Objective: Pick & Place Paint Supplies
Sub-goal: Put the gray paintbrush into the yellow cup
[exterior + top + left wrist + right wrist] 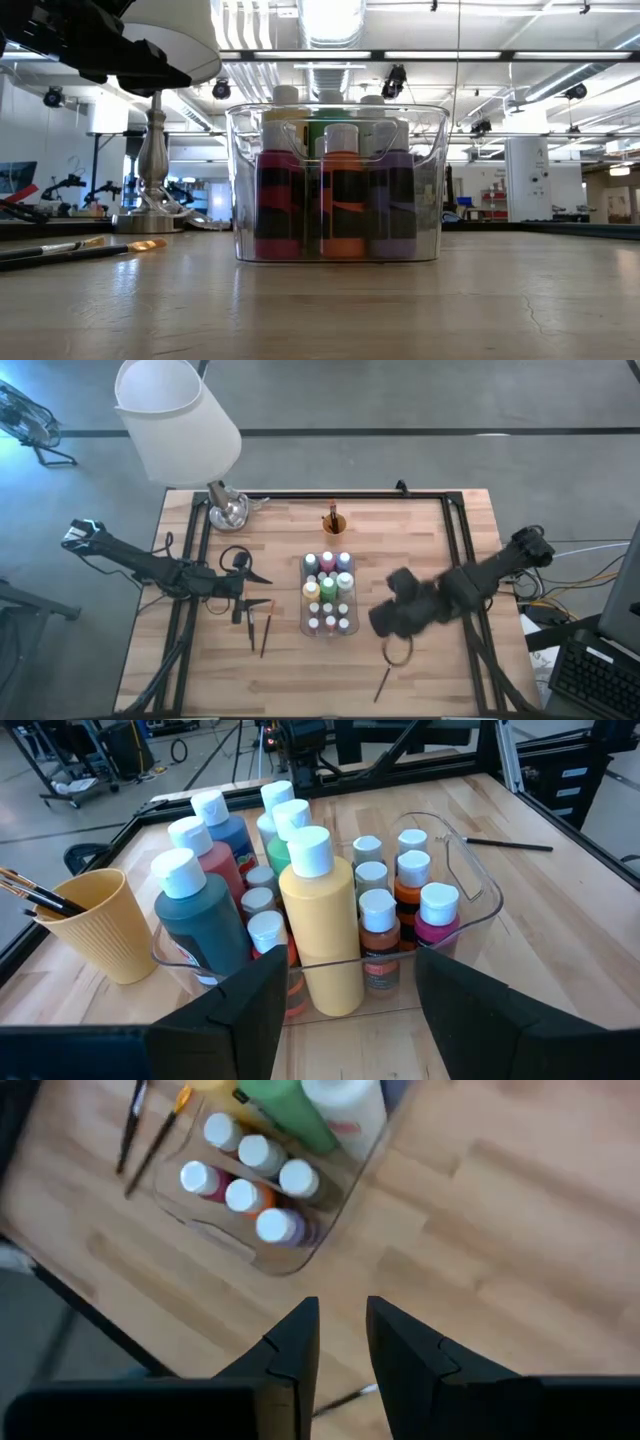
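Paint bottles [328,592] with white caps stand upright in a clear tray [470,870] at mid-table. Two brushes [258,630] lie flat left of the tray, and another brush [382,683] lies near the front edge, right of it. My left gripper [258,577] hangs just left of the tray, partly open, pointing toward the bottles [320,920] with nothing between its fingers. My right gripper [395,610] hovers above the table to the right of the tray, pointing steeply down. Its fingers [343,1335] stand a little apart over bare wood, holding nothing.
An orange cup [333,523] holding brushes [30,892] stands behind the tray. A lamp with a white shade [175,415] and a metal base [228,510] occupies the far left corner. A dark loop [397,650] hangs from the right arm. A black frame [330,496] edges the table.
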